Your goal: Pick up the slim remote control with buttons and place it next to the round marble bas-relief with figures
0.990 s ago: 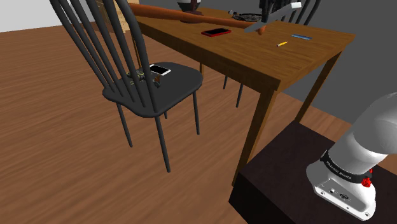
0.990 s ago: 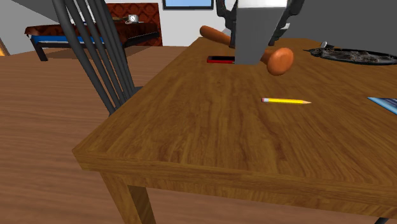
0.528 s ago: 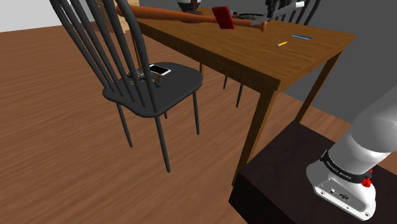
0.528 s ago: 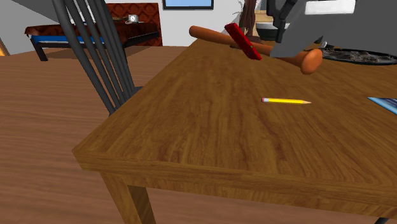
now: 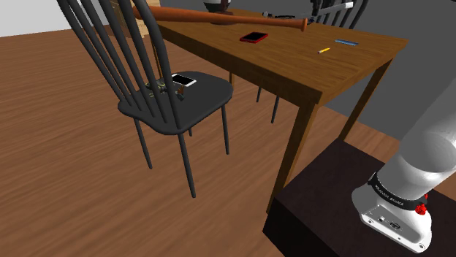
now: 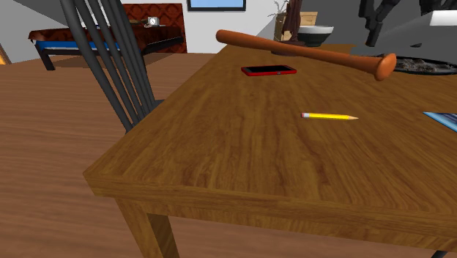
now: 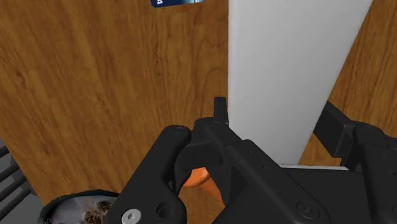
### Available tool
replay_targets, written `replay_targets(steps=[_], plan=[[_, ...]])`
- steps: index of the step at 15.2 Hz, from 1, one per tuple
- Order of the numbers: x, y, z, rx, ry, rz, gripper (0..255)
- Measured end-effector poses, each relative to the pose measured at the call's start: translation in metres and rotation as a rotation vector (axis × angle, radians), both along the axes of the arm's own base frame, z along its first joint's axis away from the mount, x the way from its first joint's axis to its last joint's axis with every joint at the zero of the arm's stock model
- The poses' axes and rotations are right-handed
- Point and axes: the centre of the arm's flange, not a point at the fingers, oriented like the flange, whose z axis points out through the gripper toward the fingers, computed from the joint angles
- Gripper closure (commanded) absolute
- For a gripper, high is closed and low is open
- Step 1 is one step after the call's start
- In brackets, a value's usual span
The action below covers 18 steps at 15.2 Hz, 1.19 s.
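My black gripper [image 7: 275,114] hangs over the far part of the wooden table [image 5: 292,66], with its fingers shut on a plain white, slim slab, the remote control [image 7: 292,63], which sticks out ahead of them. Under the hand I see the orange knob of a baseball bat [image 7: 199,178]. The round dark relief with figures [image 7: 76,207] lies just beside it; in the second exterior view the relief [image 6: 419,66] sits at the table's far right, behind the bat's end. The gripper [image 5: 319,9] is at the top edge of the shoulder view.
The bat [image 6: 300,50] lies across the far side of the table, with a red phone [image 6: 269,70] in front of it. A yellow pencil [image 6: 329,116] and a blue flat item [image 6: 441,119] lie nearer. A black chair [image 5: 183,95] carrying a white phone [image 5: 183,80] stands beside the table.
The gripper with the white remote has swung toward the relief. The bat was pushed farther back. The red phone was flipped up and now lies flat again on the table.
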Motion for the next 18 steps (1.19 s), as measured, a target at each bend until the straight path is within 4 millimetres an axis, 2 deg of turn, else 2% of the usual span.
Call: replay_targets(steps=[4, 6, 18], plan=[[0.021, -0.05, -0.001, -0.001, -0.002, -0.002, 255], [0.023, -0.062, -0.007, -0.002, 0.001, -0.003, 255], [0.022, -0.064, -0.065, -0.007, -0.006, -0.004, 255]])
